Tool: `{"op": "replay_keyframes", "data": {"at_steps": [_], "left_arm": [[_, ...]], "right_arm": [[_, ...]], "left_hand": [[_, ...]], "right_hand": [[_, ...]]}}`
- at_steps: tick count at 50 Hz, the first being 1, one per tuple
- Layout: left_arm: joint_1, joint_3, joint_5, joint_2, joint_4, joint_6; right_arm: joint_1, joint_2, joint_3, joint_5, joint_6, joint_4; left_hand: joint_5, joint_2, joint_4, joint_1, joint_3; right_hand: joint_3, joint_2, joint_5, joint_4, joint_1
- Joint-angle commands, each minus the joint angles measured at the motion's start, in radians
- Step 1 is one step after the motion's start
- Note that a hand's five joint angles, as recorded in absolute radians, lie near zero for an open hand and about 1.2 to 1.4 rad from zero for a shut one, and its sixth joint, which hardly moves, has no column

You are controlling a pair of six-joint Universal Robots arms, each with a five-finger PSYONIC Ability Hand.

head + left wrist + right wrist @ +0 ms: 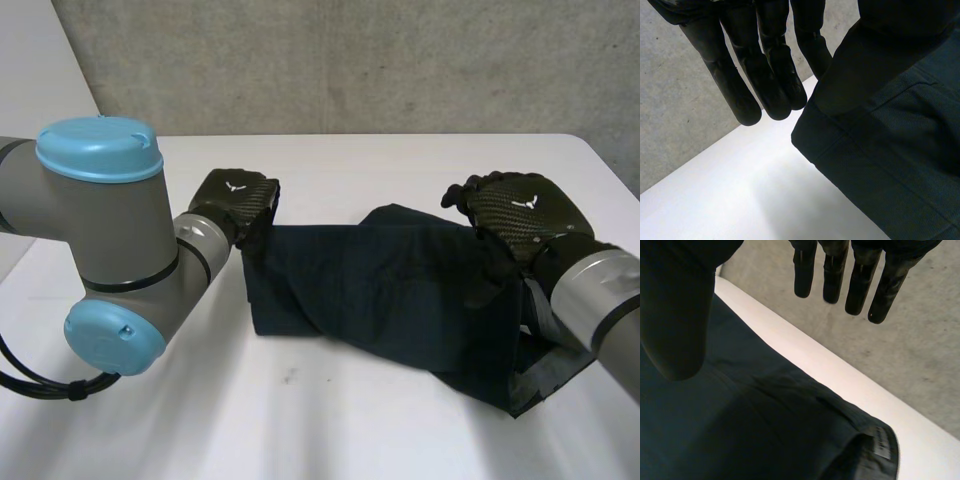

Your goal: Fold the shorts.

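Dark shorts (pixel 390 290) lie rumpled and partly doubled over on the white worktop (pixel 330 420), stretching from the centre toward the right arm's side. A grey inner strip shows at that end.

Left robot hand (pixel 237 203): set at the far corner of the left edge of the shorts, back of the hand upward. In the left wrist view its fingers (pixel 770 75) hang straight and together, clear of the cloth and past the edge of the shorts (pixel 890 165), with bare worktop (pixel 765 200) under them. The thumb sits over the cloth, and the corner is gripped.

Right robot hand (pixel 518 215): poised over the right part of the shorts, near their far edge. In the right wrist view its fingers (pixel 860 280) are straight and slightly spread, reaching beyond the worktop (pixel 840 375) edge, while the thumb sits apart above the fabric; the hand holds nothing. The shorts (pixel 765 425) lie under the palm, with a turned-over band bearing a small label at one end.

A grey concrete wall (pixel 350 60) stands behind the worktop.
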Motion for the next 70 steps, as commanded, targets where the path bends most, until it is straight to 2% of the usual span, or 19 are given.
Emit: {"op": "replay_keyframes", "data": {"at_steps": [1, 12, 14, 15, 16, 19, 27, 34, 40, 46, 50, 57, 64, 70], "left_arm": [[-0.005, -0.005, 0.000, -0.005, -0.003, 0.001], [0.000, -0.013, 0.000, -0.005, -0.003, -0.001], [-0.002, -0.013, 0.002, -0.005, -0.003, 0.001], [-0.003, -0.013, 0.002, -0.005, -0.003, 0.001], [-0.003, -0.012, 0.002, -0.003, -0.003, 0.001], [-0.003, -0.005, -0.001, 0.018, -0.003, 0.002], [0.037, 0.060, -0.017, 0.276, 0.049, 0.004], [0.064, 0.126, -0.040, 0.490, 0.129, 0.007], [0.067, 0.130, -0.041, 0.583, 0.137, 0.010], [0.066, 0.053, -0.040, 0.638, 0.118, 0.011], [0.064, -0.011, -0.037, 0.699, 0.106, 0.016], [0.069, -0.030, -0.032, 0.805, 0.108, 0.019], [0.123, -0.012, -0.031, 0.795, 0.100, 0.021], [0.138, -0.031, -0.029, 0.598, 0.103, 0.033]], "right_arm": [[0.009, 0.161, -0.007, 0.103, -0.115, -0.145], [-0.035, 0.391, -0.167, 0.103, -0.103, -0.091], [-0.039, 0.401, -0.188, 0.102, -0.102, -0.082], [-0.040, 0.399, -0.215, 0.097, -0.100, -0.076], [-0.039, 0.398, -0.231, 0.097, -0.102, -0.073], [-0.031, 0.381, -0.304, 0.102, -0.117, -0.065], [-0.031, 0.120, -0.592, 0.064, -0.106, 0.019], [-0.025, 0.088, -0.786, -0.010, -0.102, 0.088], [-0.022, 0.085, -0.808, -0.015, -0.102, 0.120], [-0.020, 0.071, -0.740, -0.030, -0.102, 0.201], [-0.020, 0.019, -0.704, -0.070, -0.099, 0.274], [-0.020, -0.067, -0.702, -0.116, -0.051, 0.291], [-0.035, -0.050, -0.693, -0.130, -0.053, 0.306], [-0.025, 0.135, -0.671, -0.127, -0.069, 0.309]], "left_hand": [[0.209, 0.201, 0.201, 0.245, 0.206], [0.209, 0.201, 0.201, 0.245, 0.206], [0.209, 0.201, 0.201, 0.245, 0.206], [0.209, 0.201, 0.201, 0.245, 0.206], [0.209, 0.201, 0.201, 0.245, 0.206], [0.209, 0.201, 0.201, 0.245, 0.206], [0.209, 0.201, 0.201, 0.245, 0.206], [0.209, 0.201, 0.201, 0.245, 0.206], [0.209, 0.201, 0.201, 0.245, 0.206], [0.209, 0.201, 0.201, 0.245, 0.206], [0.209, 0.201, 0.201, 0.245, 0.206], [0.209, 0.201, 0.201, 0.245, 0.206], [0.209, 0.201, 0.201, 0.245, 0.206], [0.209, 0.201, 0.201, 0.245, 0.206]], "right_hand": [[-0.132, -0.171, -0.132, -0.132, -0.099], [-0.084, -0.123, -0.085, -0.085, -0.052], [0.331, 0.292, 0.331, 0.331, 0.363], [0.912, 0.873, 0.912, 0.912, 0.944], [1.088, 1.049, 1.088, 1.088, 1.121], [1.090, 1.051, 1.090, 1.090, 1.122], [1.090, 1.051, 1.090, 1.090, 1.122], [1.090, 1.051, 1.090, 1.090, 1.122], [1.090, 1.051, 1.090, 1.090, 1.122], [1.090, 1.051, 1.090, 1.090, 1.122], [1.090, 1.051, 1.090, 1.090, 1.122], [1.090, 1.051, 1.090, 1.090, 1.122], [1.090, 1.051, 1.090, 1.090, 1.122], [1.090, 1.051, 1.090, 1.090, 1.122]]}}
